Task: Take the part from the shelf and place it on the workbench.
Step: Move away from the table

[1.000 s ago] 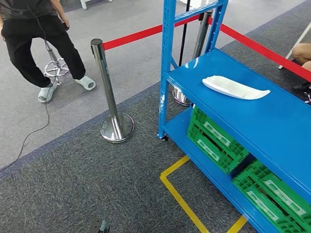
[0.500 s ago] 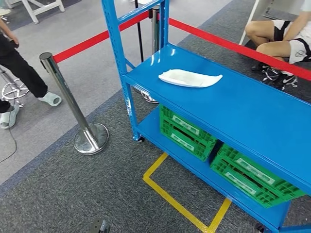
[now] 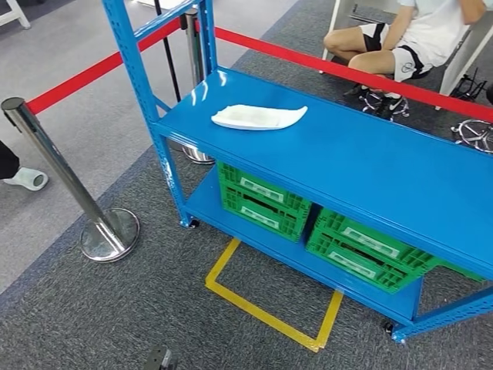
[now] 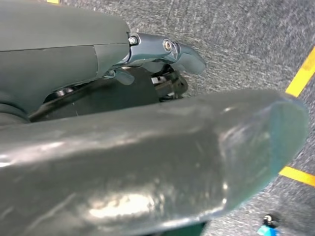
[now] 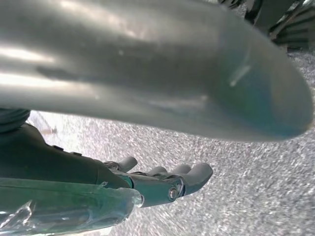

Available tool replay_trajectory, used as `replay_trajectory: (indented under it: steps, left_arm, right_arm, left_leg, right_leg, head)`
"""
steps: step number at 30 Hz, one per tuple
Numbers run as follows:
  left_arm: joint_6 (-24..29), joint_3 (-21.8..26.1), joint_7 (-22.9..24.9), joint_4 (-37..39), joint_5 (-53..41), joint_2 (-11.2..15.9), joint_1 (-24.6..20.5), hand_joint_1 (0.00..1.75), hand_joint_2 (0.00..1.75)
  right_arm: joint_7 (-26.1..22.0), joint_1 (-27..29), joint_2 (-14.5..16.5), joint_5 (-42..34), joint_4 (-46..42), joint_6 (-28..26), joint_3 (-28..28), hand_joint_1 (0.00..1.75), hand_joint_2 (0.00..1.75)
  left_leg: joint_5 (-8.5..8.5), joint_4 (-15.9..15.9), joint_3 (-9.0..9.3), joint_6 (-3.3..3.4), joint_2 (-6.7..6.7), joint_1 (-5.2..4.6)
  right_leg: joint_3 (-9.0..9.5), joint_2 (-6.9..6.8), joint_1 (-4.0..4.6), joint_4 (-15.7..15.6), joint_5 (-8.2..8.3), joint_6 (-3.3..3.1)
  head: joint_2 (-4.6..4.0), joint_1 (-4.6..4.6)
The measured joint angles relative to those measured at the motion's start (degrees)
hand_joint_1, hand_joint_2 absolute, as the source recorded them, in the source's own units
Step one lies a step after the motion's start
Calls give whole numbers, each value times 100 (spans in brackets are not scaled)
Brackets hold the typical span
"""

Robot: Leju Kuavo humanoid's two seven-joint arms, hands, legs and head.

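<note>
Left hand (image 4: pixel 163 64): thick glossy grey thumb, darker metallic fingers, small round screws at the knuckles. Right hand (image 5: pixel 163 184): same grey build, screw visible, clear plastic wrap beside it.

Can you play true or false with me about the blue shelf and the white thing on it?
1. The white part lies on the blue shelf's upper board. True.
2. A robot hand holds the white part. False: nothing touches it.
3. Green crates sit on the lower board. True.
4. The tape on the floor is red. False: it is yellow.
5. A person sits behind the red barrier belt. True.
</note>
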Motion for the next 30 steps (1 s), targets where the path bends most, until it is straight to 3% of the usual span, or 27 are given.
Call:
replay_trajectory:
  steps: [2,3,5,7,9,11,12,13,14,16,18,19,20,21,23,24,25,27,28,30]
  left_arm:
    - [-2,-5,-1,0,0,3,-1,0,0]
    - [-2,-7,-1,0,-1,5,-3,0,0]
    - [-1,-9,-1,0,-4,6,-8,0,0]
    - [2,-13,2,0,-11,2,-18,0,0]
    - [8,-14,11,0,-15,1,-19,0,0]
    - [13,-14,19,0,-15,4,-19,0,0]
    - [14,-14,20,0,-15,5,-24,0,0]
    - [14,-14,20,0,-15,5,-30,0,0]
    - [15,-14,21,0,-15,4,-33,0,0]
    - [17,-14,23,0,-15,4,-32,0,0]
    - [28,-15,25,0,-15,3,-40,0,0]
    - [36,-15,26,0,-15,2,-46,0,0]
    - [43,-15,28,0,-15,-2,-50,0,0]
    - [48,-15,32,0,-15,-5,-52,0,0]
    - [52,-15,38,0,-15,-13,-41,0,0]
    - [52,-14,41,0,-16,-13,-28,0,0]
    - [51,-14,42,0,-16,-12,-12,0,0]
    - [51,-13,44,0,-18,-7,5,0,0]
    - [51,-14,44,0,-20,-5,5,0,0]
    - [53,-15,45,0,-30,-7,4,0,0]
  right_arm:
    - [-4,-19,-4,2,0,5,-11,0,0]
    - [-5,-28,-4,3,1,11,-14,0,0]
    - [-7,-27,-4,10,1,29,-21,0,0]
    - [-2,-25,-6,29,1,42,-28,0,0]
    - [2,-43,-7,45,1,48,-32,0,0]
    - [2,-49,-7,50,1,50,-32,0,0]
    - [2,-40,-7,50,1,50,-33,0,0]
    - [2,-30,-8,50,1,50,-34,0,0]
    - [2,-24,-8,50,1,50,-36,0,0]
    - [2,-29,-5,51,1,50,-39,0,0]
    - [2,-36,-3,56,1,50,-43,0,0]
    - [2,-28,-2,58,1,50,-48,0,0]
    - [2,-16,-3,62,1,50,-55,0,0]
    - [2,2,-4,65,1,49,-63,0,0]
    - [3,7,-5,84,1,48,-76,0,0]
    - [3,-7,-5,96,1,46,-78,0,0]
    - [3,-25,-4,108,1,46,-78,0,0]
    - [0,-37,-3,121,1,45,-79,0,0]
    - [-2,-28,-4,126,1,43,-80,0,0]
    - [-8,-13,-10,143,1,38,-84,0,0]
  left_leg:
    - [-38,16,37,-58,110,-32]
    - [-44,20,48,-85,155,-48]
    - [-54,20,60,-142,212,-41]
    - [-199,174,-1,-215,2,-17]
    - [-555,778,-279,-259,-298,-4]
    - [-847,1520,-651,-259,-381,-5]
    - [-840,1676,-742,-246,-389,-5]
    - [-722,1619,-730,-225,-404,-6]
    - [-519,1354,-610,-195,-448,-6]
    - [-141,592,-250,-107,-734,-2]
    - [-36,130,-49,-70,-976,4]
    - [-49,61,-26,-61,-994,0]
    - [-37,34,-20,-60,-928,3]
    - [-13,10,-13,-36,-867,4]
    - [26,-31,-3,21,-701,22]
    - [30,-36,-2,38,-604,21]
    - [25,-35,-4,49,-497,19]
    - [17,-33,-4,45,-289,18]
    - [9,-31,1,36,-200,21]
    - [-24,-23,36,-6,-51,32]
  right_leg:
    - [328,-177,10,-573,159,-55]
    - [355,-192,20,-635,153,-96]
    - [323,-59,18,-628,174,-183]
    - [299,70,0,-637,200,-252]
    - [273,212,-15,-644,227,-299]
    - [241,372,-11,-644,248,-324]
    - [231,460,-8,-644,258,-327]
    - [225,551,-6,-644,271,-323]
    - [222,646,-5,-644,284,-314]
    - [205,824,-1,-635,313,-279]
    - [158,964,-9,-630,346,-221]
    - [132,1030,-17,-640,365,-180]
    - [105,1084,-33,-658,388,-139]
    - [79,1023,-35,-650,385,-110]
    - [-70,659,-20,-375,187,-66]
    - [-214,440,-15,-57,-11,-48]
    - [-394,314,-18,341,-228,-20]
    - [-633,237,-38,927,-452,30]
    - [-598,213,-49,926,-404,52]
    - [-190,72,-69,278,-86,87]
  head:
    - [0,-10]
    - [0,-15]
    - [0,-16]
    - [0,-18]
    - [0,-27]
    - [0,-29]
    - [0,-28]
    - [0,-29]
    - [0,-29]
    - [0,-29]
    - [0,-26]
    - [0,-25]
    - [0,-26]
    - [0,-20]
    - [0,22]
    - [0,44]
    - [0,63]
    - [0,68]
    - [0,71]
    - [0,72]
